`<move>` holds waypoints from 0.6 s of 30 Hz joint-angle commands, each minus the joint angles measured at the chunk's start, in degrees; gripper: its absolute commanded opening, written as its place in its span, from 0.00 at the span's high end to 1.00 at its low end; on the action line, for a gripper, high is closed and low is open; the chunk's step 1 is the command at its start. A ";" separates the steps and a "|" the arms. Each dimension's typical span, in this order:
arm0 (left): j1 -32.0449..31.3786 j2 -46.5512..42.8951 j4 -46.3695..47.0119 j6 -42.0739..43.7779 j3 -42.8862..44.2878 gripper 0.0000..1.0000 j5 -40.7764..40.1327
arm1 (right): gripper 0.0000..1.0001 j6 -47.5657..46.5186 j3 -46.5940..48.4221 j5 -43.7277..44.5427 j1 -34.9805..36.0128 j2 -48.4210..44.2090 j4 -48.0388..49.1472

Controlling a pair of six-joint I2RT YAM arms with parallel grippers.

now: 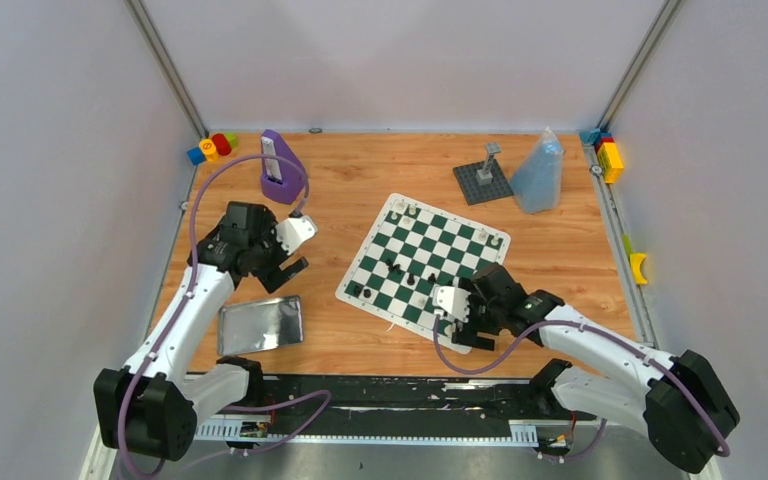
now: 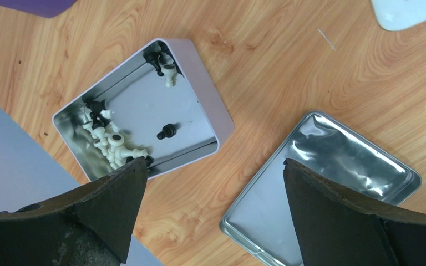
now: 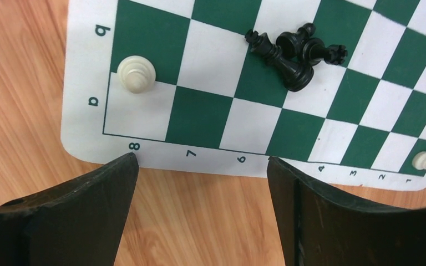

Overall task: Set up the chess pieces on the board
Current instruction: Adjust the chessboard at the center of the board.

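Note:
The green-and-white board (image 1: 442, 243) lies right of the table's centre. A few black chess pieces (image 1: 392, 266) stand or lie near its middle, and white ones (image 1: 401, 211) sit at its far corners. In the right wrist view one white piece (image 3: 136, 73) stands upright on a corner square of the board (image 3: 198, 117), and three black pieces (image 3: 294, 53) lie tangled. My right gripper (image 3: 201, 158) (image 1: 463, 330) hovers open over the board's near edge, holding nothing. My left gripper (image 2: 215, 163) (image 1: 282, 268) is open above an open tin box (image 2: 209, 105) that holds several white pieces (image 2: 108, 143) and black pieces (image 2: 166, 133).
The shiny tin lid (image 1: 260, 325) (image 2: 333, 177) lies beside the box. A purple holder (image 1: 282, 170) stands at the back left. A dark grey baseplate with a post (image 1: 483, 182) and a clear bag (image 1: 540, 172) stand at the back right. Coloured blocks (image 1: 210, 148) (image 1: 608, 155) sit in the far corners.

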 commanded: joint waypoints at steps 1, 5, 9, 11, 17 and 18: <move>-0.88 0.86 2.31 -2.46 2.05 0.00 2.35 | 0.12 -4.18 1.70 -1.94 -3.13 -1.66 -12.06; -2.39 3.07 3.45 -4.83 2.29 0.00 4.29 | 0.12 -2.68 4.60 -4.75 -4.96 -3.70 -14.23; -4.40 6.06 5.12 -6.77 2.29 0.00 6.06 | 0.12 -0.68 6.33 -6.57 -5.09 -4.14 -14.49; -5.75 7.49 6.28 -7.41 2.23 0.00 6.77 | 0.12 0.37 7.10 -6.97 -5.13 -4.05 -14.16; -11.78 13.74 11.13 -8.05 2.85 0.00 5.51 | 0.13 3.95 9.18 -7.21 -5.82 -5.61 -11.63; -12.31 15.52 11.67 -8.20 3.14 0.00 5.30 | 0.13 4.44 9.52 -7.32 -6.20 -5.89 -11.25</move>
